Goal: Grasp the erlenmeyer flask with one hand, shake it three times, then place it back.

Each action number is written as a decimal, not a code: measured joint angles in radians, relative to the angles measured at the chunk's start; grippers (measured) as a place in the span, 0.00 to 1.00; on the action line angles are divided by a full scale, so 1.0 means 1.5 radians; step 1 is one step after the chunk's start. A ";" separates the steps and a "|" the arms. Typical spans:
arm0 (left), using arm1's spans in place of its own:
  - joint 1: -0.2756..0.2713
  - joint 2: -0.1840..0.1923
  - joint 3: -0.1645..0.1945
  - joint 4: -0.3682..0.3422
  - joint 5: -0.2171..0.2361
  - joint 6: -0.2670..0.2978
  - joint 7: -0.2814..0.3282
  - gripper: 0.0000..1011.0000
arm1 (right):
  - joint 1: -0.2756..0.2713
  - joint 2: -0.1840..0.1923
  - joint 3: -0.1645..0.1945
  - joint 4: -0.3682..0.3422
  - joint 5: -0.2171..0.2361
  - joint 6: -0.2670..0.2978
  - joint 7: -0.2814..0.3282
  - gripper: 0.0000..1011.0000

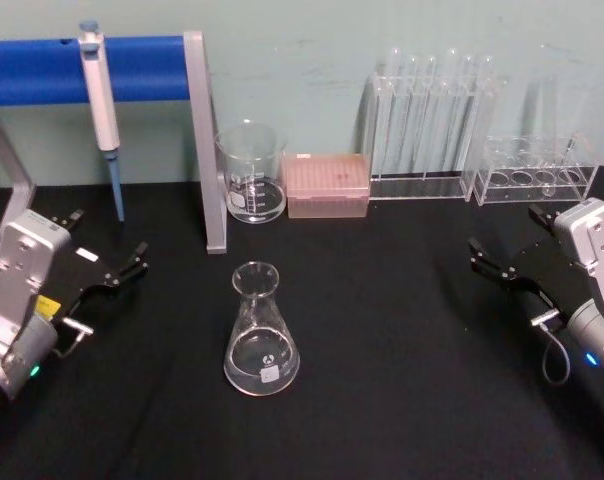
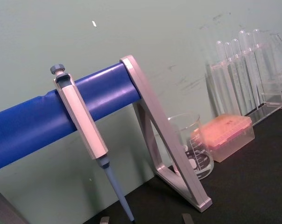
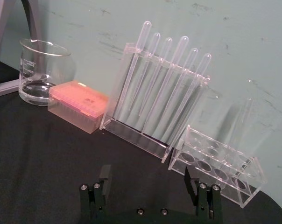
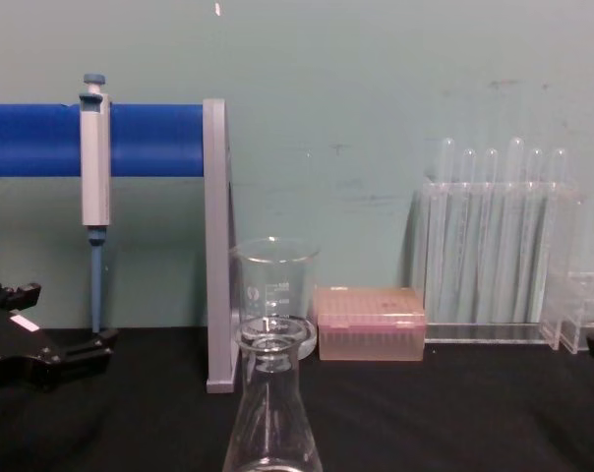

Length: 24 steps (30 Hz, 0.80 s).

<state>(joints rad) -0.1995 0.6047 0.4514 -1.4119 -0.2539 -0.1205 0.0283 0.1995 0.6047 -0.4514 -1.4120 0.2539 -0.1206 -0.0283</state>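
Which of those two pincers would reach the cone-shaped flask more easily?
Likely the left. The left pincer sits open and nearer the upright erlenmeyer flask; the right pincer, also open, is farther off.

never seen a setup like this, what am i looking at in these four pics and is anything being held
It's a two-armed robot at a black table. One picture looks down from its head, one looks across from its chest, and two come from cameras on its wrists. The left gripper and right gripper are out at the table's sides, both open and holding nothing. In the middle stands a glass flask, untouched. Along the back wall are a beaker, a pink box, a rack of test tubes, a low rack, and a pipette hanging on a blue bar.
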 joint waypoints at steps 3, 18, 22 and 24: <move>0.000 0.000 0.000 0.000 0.000 0.000 0.000 0.99 | -0.001 -0.001 0.002 0.000 0.000 0.000 0.000 0.99; 0.000 0.000 0.000 0.000 0.000 0.000 0.000 0.99 | -0.049 -0.003 0.051 -0.040 0.029 -0.003 0.033 0.99; 0.000 0.000 0.000 0.000 0.000 0.000 0.000 0.99 | -0.065 0.003 0.063 -0.057 0.044 -0.001 0.053 0.99; 0.000 0.000 0.000 0.000 0.000 0.000 0.000 0.99 | -0.072 0.006 0.067 -0.063 0.049 0.000 0.063 0.99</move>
<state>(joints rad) -0.1995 0.6047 0.4514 -1.4120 -0.2539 -0.1205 0.0283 0.0919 0.6133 -0.3511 -1.5069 0.3278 -0.1207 0.0662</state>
